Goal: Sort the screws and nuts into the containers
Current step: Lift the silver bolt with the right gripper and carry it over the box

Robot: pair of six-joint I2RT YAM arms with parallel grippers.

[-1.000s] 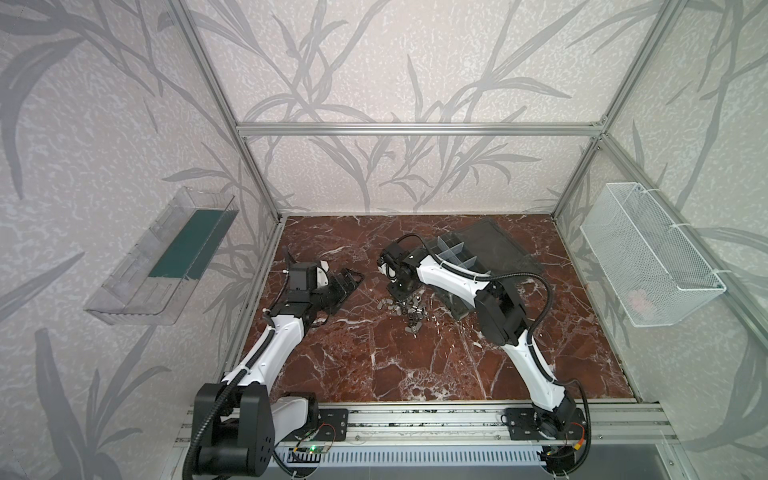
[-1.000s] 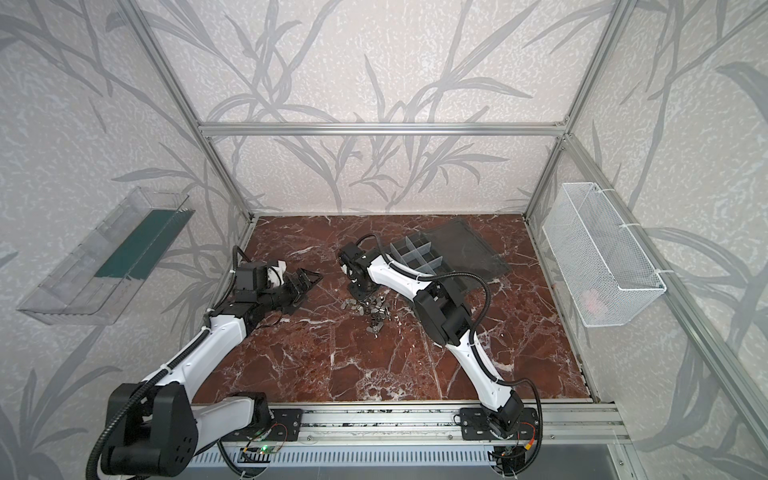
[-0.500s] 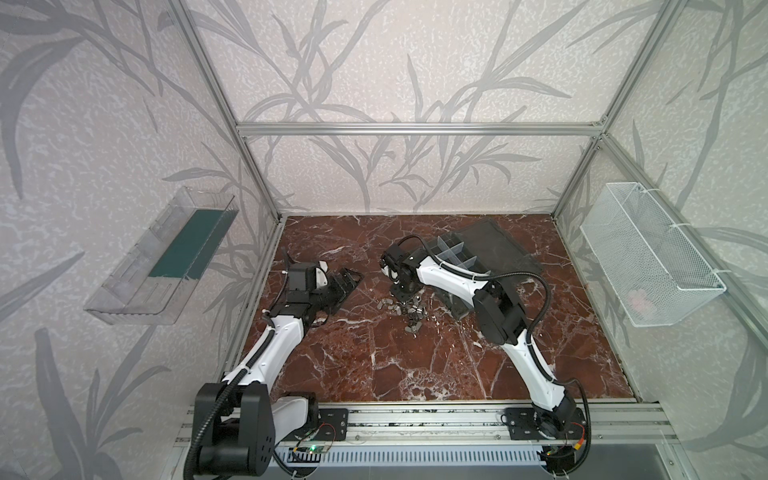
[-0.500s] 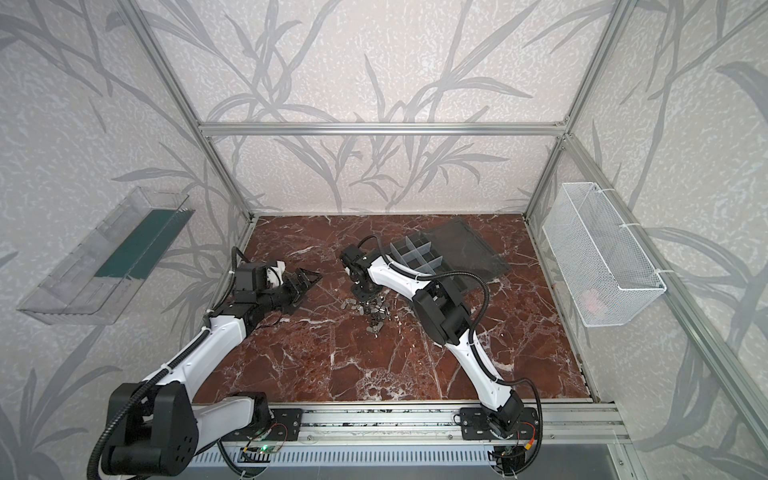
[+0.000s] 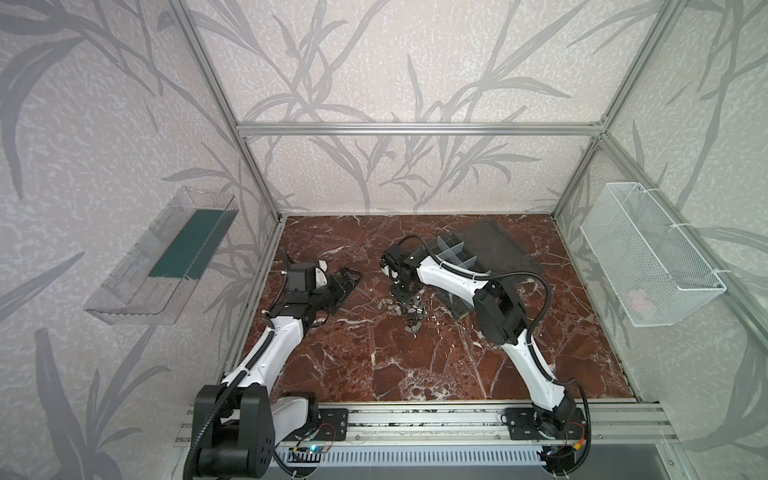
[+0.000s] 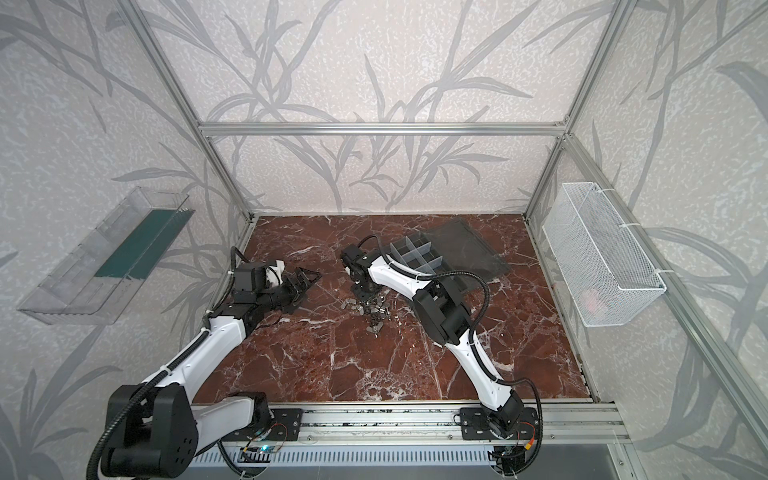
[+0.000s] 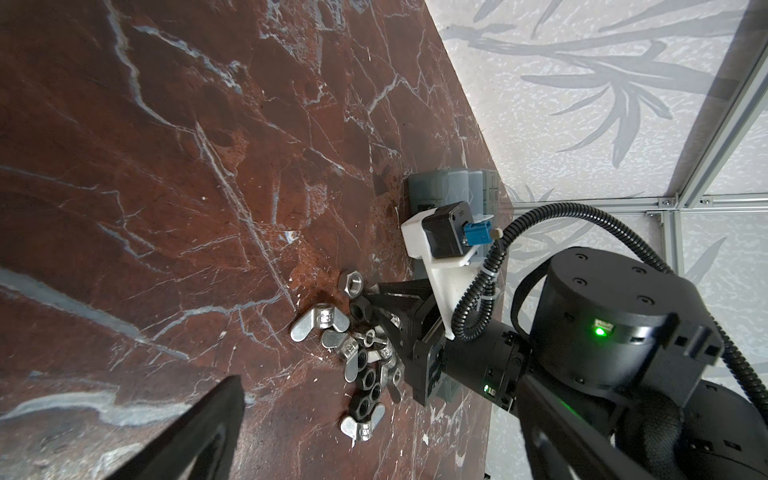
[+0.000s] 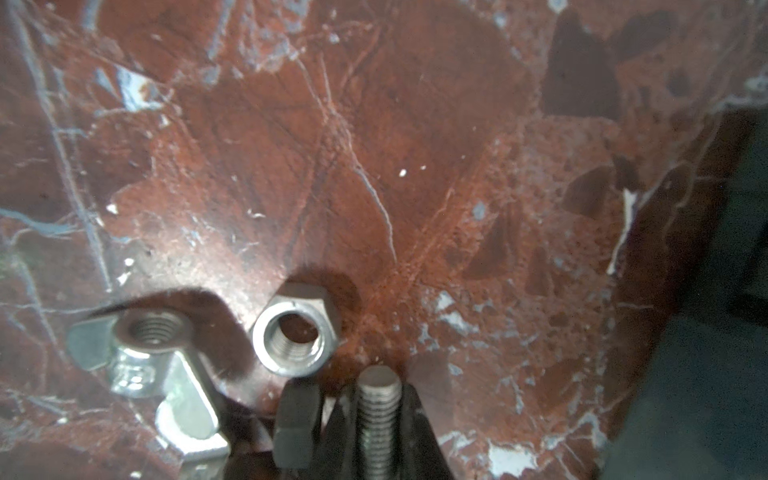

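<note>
Right pincer (image 8: pixel 380 432) clenched on a screw (image 8: pixel 379 399) — shaft poking past the tips, a black nut (image 8: pixel 297 419) and hex nut (image 8: pixel 293 332) just beside them. Best lift straight up so no nut drags along, then carry to the box (image 5: pixel 457 253) close behind the pincer — screws' compartment only.

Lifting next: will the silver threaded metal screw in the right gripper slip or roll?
The silver threaded metal screw looks solid, likely won't bend. Round shaft may pivot in the right gripper; threads probably aid grip.
</note>
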